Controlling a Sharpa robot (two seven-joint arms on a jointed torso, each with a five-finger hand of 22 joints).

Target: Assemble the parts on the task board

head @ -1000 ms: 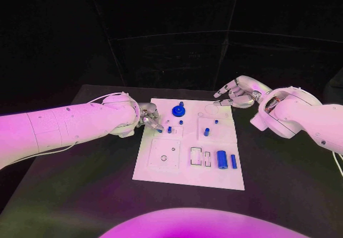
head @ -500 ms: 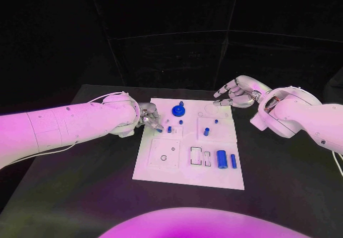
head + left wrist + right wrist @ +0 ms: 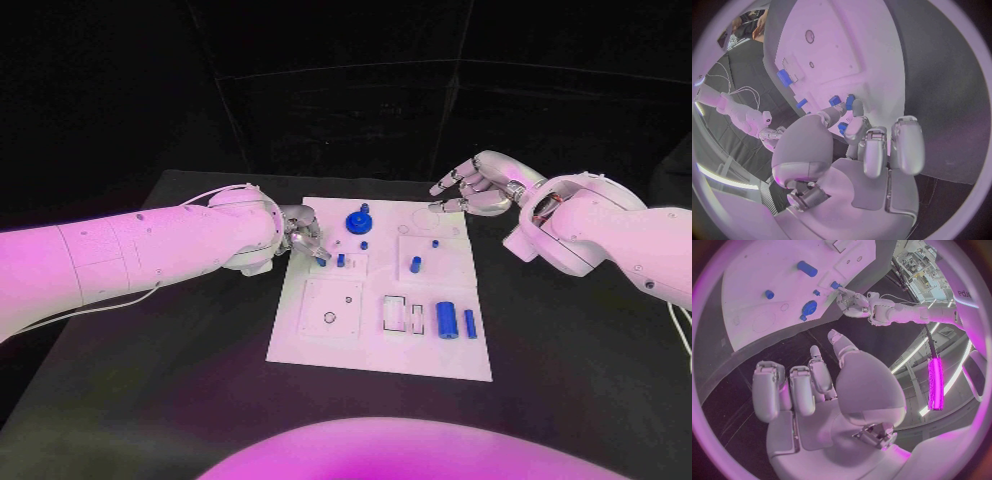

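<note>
The white task board (image 3: 346, 335) lies mid-table. On it are a blue round knob (image 3: 359, 222), a blue peg (image 3: 415, 265), a larger blue cylinder (image 3: 447, 320) and a thin blue bar (image 3: 470, 324). My left hand (image 3: 300, 237) is at the board's left edge, beside a standing peg (image 3: 340, 261). Its thumb and a finger pinch a small blue piece (image 3: 320, 262), which also sits between the fingertips (image 3: 842, 128) in the left wrist view. My right hand (image 3: 476, 190) hovers above the board's far right corner with its fingers curled and nothing in it. The right wrist view shows the knob (image 3: 809, 307) and my left hand (image 3: 856, 302).
The board has a square recessed plate (image 3: 333, 302) and rectangular slots (image 3: 404, 315) in its near half. Bare black table (image 3: 159, 380) surrounds the board on both sides and in front. A black curtain stands behind the table.
My left hand has shifted very slightly at the board's left edge with the small piece in it. My right hand has stayed where it was.
</note>
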